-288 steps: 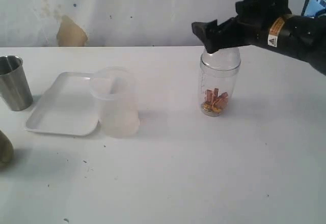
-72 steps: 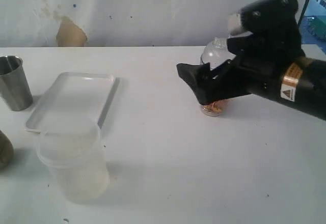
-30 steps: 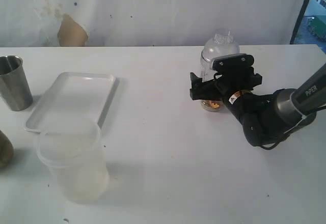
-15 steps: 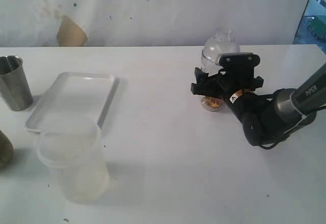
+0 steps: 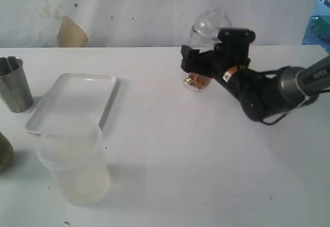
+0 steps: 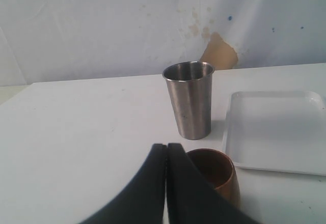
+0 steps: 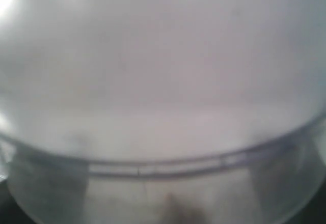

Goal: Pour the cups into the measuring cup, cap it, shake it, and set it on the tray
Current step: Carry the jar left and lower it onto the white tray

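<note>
The clear measuring cup (image 5: 198, 77), with brownish bits in its bottom and the dome cap (image 5: 210, 22) on top, leans in the grip of my right gripper (image 5: 200, 65), which is shut around its middle. In the right wrist view the measuring cup (image 7: 163, 107) fills the picture as a blur. At the left stands the steel tumbler (image 5: 14, 82), and the brown cup (image 5: 4, 152) is at the picture's edge. The white tray (image 5: 72, 103) lies between them and the cup. My left gripper (image 6: 166, 147) is shut and empty, held up in the air short of the brown cup (image 6: 219, 175), with the tumbler (image 6: 189, 102) and tray (image 6: 277, 132) beyond.
A frosted translucent tub (image 5: 75, 162) stands in front of the tray's near edge. The white table (image 5: 206, 160) runs back to a stained wall. My right arm (image 5: 263, 90) stretches in low from the right.
My right gripper has closed on the capped measuring cup and carried it up and to the left, tilting it. The left side has not changed.
</note>
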{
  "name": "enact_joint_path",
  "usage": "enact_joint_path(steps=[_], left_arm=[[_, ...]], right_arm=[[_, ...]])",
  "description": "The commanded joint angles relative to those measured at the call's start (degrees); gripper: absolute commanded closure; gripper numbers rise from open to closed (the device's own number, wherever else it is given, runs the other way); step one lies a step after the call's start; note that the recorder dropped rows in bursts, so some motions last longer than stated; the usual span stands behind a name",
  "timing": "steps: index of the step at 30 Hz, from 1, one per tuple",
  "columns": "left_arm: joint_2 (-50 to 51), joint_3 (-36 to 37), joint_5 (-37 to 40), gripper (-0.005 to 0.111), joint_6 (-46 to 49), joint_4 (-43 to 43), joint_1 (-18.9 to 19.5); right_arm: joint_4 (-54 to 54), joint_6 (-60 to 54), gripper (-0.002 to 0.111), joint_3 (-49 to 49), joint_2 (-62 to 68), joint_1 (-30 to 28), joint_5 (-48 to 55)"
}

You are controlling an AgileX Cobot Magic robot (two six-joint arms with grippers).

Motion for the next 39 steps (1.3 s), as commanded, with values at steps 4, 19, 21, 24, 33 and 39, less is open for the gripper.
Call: enact_joint_path(steps=[4, 19, 21, 24, 33, 39], left_arm=[[-0.3, 0.3, -0.4, 0.106, 0.0, -0.5, -0.3], [-0.3, 0.3, -0.4, 0.106, 0.0, -0.5, -0.3], [-0.3, 0.3, -0.4, 0.106, 0.0, -0.5, -0.3], [-0.3, 0.3, -0.4, 0.106, 0.0, -0.5, -0.3], [-0.3, 0.3, -0.4, 0.106, 0.0, -0.5, -0.3], [-0.3, 0.3, -0.4, 0.106, 0.0, -0.5, -0.3]], right_arm=[[-15.2, 6.0, 0.108, -20.9, -1.1, 6.7, 28.5], [-20.1, 14.0, 0.108, -39.0, 9.3, 18.6, 24.8], [-20.2, 14.0, 0.108, -41.6, 11.3, 19.8, 24.8], [-20.2, 13.6, 0.108, -46.7, 14.9, 21.4, 24.8], [-20.7, 18.0, 0.108, -55.0, 23.1, 23.8, 27.3], [-20.7, 18.9, 0.108, -55.0, 25.2, 23.9, 26.9]])
